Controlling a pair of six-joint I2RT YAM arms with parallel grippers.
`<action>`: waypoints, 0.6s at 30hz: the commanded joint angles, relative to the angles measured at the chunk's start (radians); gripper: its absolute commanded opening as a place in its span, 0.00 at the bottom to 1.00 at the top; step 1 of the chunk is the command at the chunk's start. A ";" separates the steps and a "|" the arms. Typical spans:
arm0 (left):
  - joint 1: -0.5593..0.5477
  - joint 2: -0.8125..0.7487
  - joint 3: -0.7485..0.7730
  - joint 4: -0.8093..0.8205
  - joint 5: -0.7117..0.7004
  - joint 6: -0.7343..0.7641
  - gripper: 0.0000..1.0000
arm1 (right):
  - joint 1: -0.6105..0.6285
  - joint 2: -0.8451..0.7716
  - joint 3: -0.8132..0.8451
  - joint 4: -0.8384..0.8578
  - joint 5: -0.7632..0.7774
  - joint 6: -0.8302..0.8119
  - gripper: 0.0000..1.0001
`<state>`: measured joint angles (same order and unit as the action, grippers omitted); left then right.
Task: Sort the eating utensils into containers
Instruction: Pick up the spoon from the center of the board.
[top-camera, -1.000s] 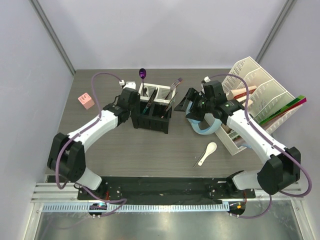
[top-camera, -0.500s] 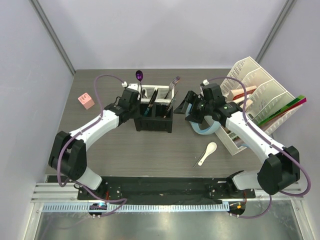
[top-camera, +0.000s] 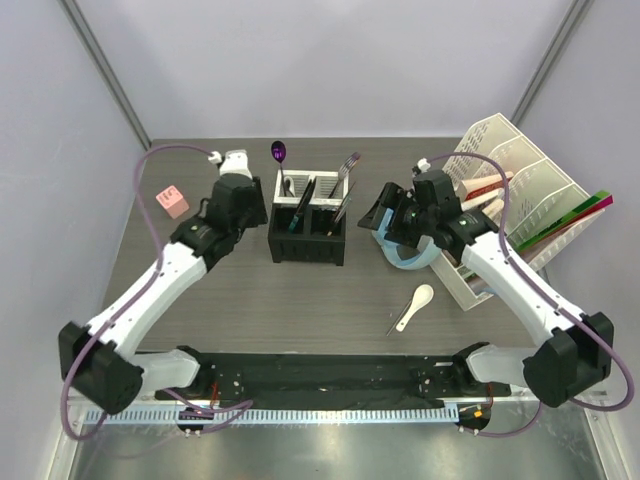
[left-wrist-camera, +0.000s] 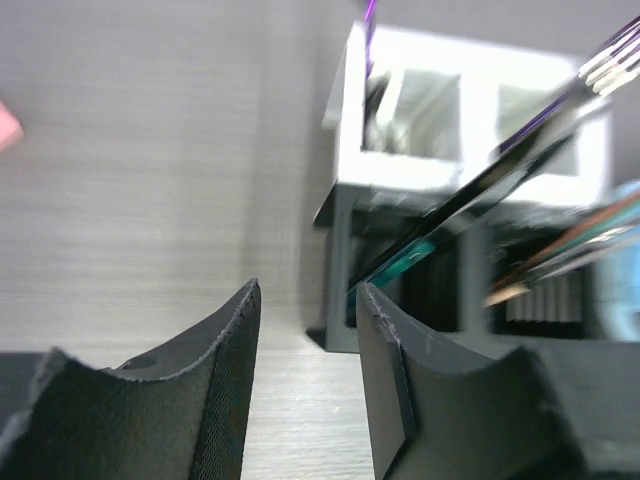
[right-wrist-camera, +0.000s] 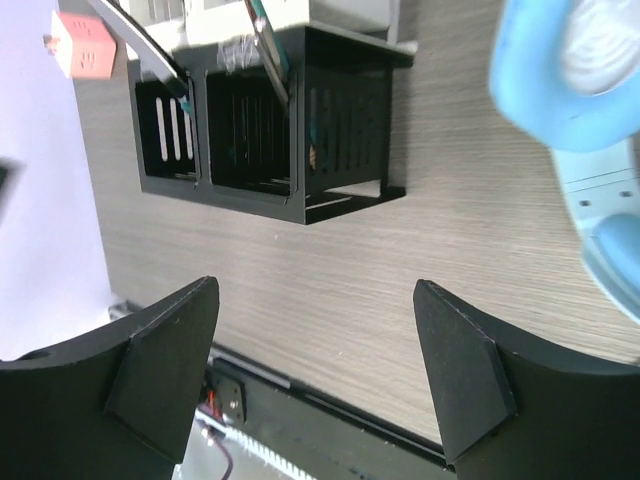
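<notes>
Caddy (top-camera: 306, 250) on woodgrain table (top-camera: 250, 292), pale walls (top-camera: 350, 70)

Grey wood-grain table (top-camera: 250, 290), pale walls (top-camera: 330, 60)

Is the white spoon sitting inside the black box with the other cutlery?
No, the white spoon lies flat on the table, well apart from the black box.
</notes>
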<state>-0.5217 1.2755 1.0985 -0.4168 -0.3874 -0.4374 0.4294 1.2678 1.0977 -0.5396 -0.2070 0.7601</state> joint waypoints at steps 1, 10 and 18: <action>-0.004 -0.094 0.084 -0.020 0.071 0.058 0.42 | -0.009 -0.079 0.042 -0.016 0.112 -0.025 0.84; -0.364 0.076 0.026 -0.060 0.356 0.048 0.42 | -0.014 -0.052 0.154 -0.016 0.199 -0.019 0.86; -0.521 0.375 0.165 -0.123 0.513 0.138 0.41 | -0.020 -0.062 0.215 -0.045 0.280 0.005 0.87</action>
<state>-1.0317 1.6005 1.1625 -0.4854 -0.0277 -0.3565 0.4164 1.2266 1.2503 -0.5739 -0.0010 0.7578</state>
